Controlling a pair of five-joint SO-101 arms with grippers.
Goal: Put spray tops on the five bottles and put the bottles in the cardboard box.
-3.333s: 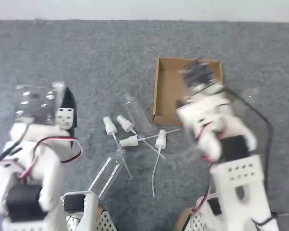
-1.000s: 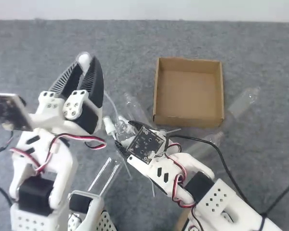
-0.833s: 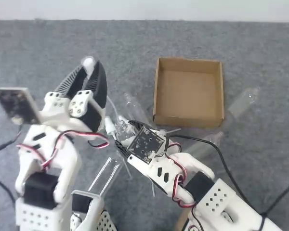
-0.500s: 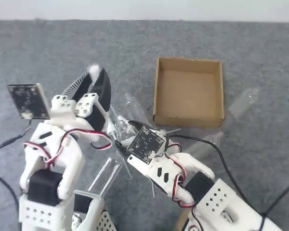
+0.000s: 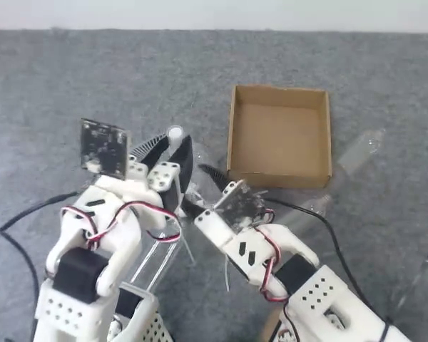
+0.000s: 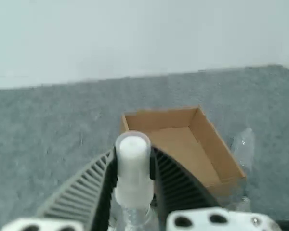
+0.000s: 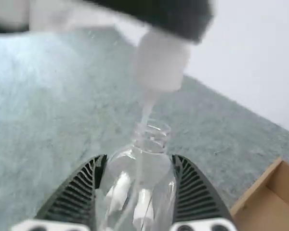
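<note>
Now, left pincer pinching a spray top, right pincer pinching the bottle, I must seat it squarely.

No words, numbers or signs can be read here. The cardboard box has plain brown walls. The little dark board on the arm to the left of the box has tiny specks on it. They are too small to tell if they are letters.
</note>
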